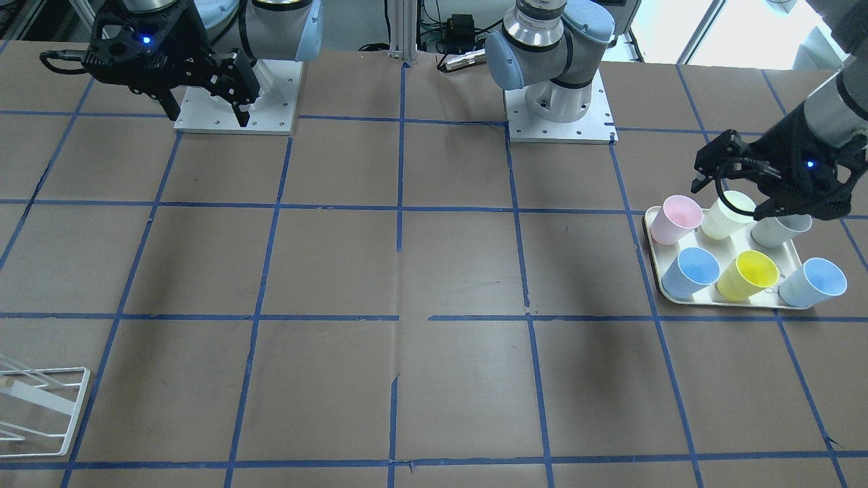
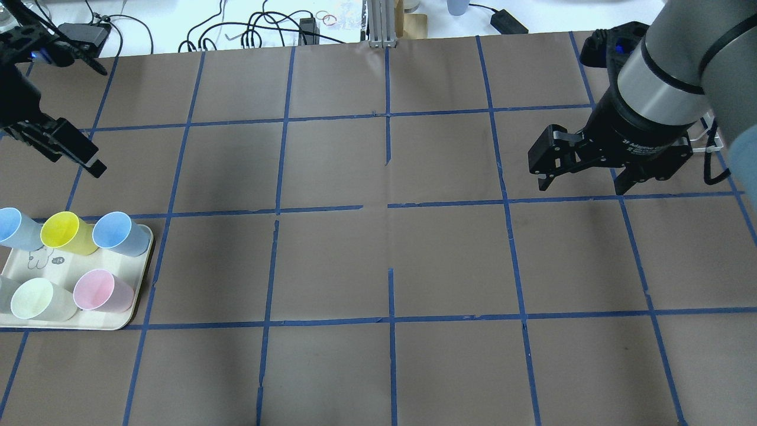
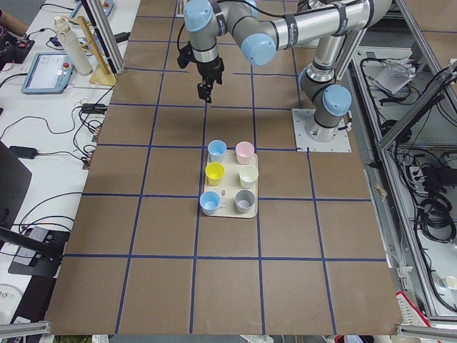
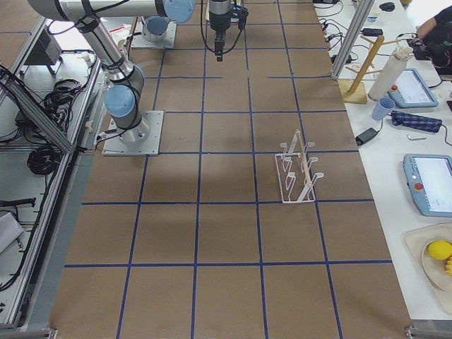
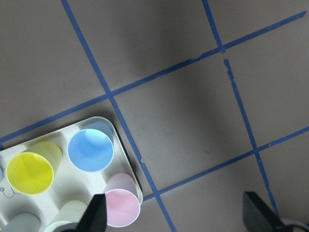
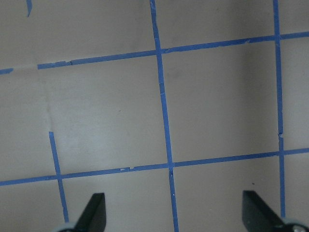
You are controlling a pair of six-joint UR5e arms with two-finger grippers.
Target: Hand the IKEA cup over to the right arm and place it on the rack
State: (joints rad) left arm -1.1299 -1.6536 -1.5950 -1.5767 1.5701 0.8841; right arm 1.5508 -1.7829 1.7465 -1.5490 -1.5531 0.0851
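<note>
Two look-alike pale blue cups stand upright on a cream tray: one at the corner toward the table's middle, one at the outer corner. I cannot tell which is the IKEA cup. My left gripper hangs open and empty, raised above the tray's edge, touching no cup. My right gripper is open and empty over bare table on its own side. The white wire rack stands in from the far table edge on the right arm's side.
The tray also holds a yellow cup, a pink cup, a pale green cup and a grey cup. The brown table carries a blue tape grid. Both arm bases stand at the robot's edge.
</note>
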